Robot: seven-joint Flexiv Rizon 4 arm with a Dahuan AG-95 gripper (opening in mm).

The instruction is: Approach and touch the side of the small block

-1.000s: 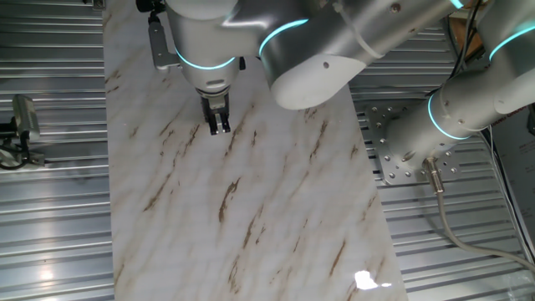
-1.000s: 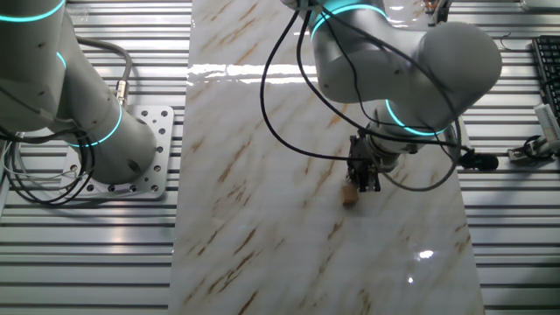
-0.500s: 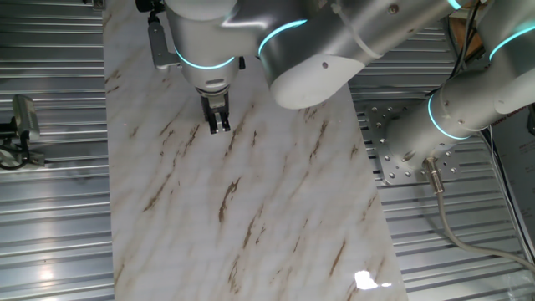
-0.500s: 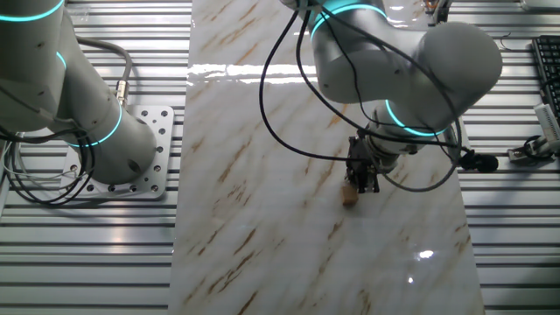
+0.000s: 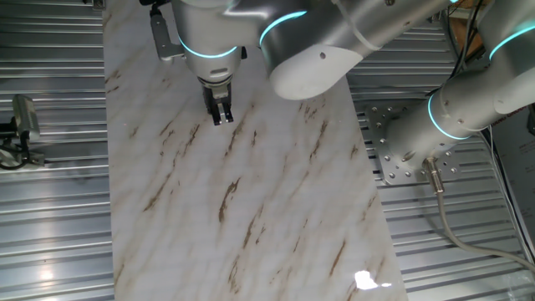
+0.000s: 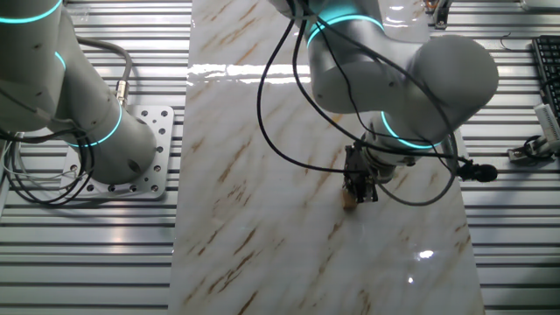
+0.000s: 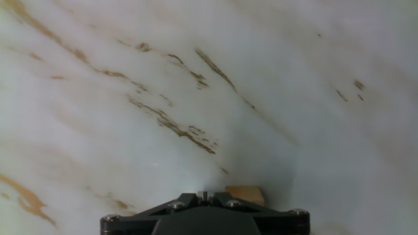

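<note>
One small block [image 6: 350, 201] sits on the marble table [image 6: 254, 175], tucked just beside my gripper [image 6: 360, 186], slightly to its right in the hand view — whether we touch I cannot tell. In the hand view the block [image 7: 245, 194] peeks out just above my gripper's housing. It looks light, stiff and easy to skid on this glossy top, so I judge a gentle nudge on a flat side face best. My fingers [image 5: 221, 117] look close together, almost closed, holding nothing. Compared with a second ago, my gripper has shifted a little — farther up the table in one fixed view — while the block has stayed put.
</note>
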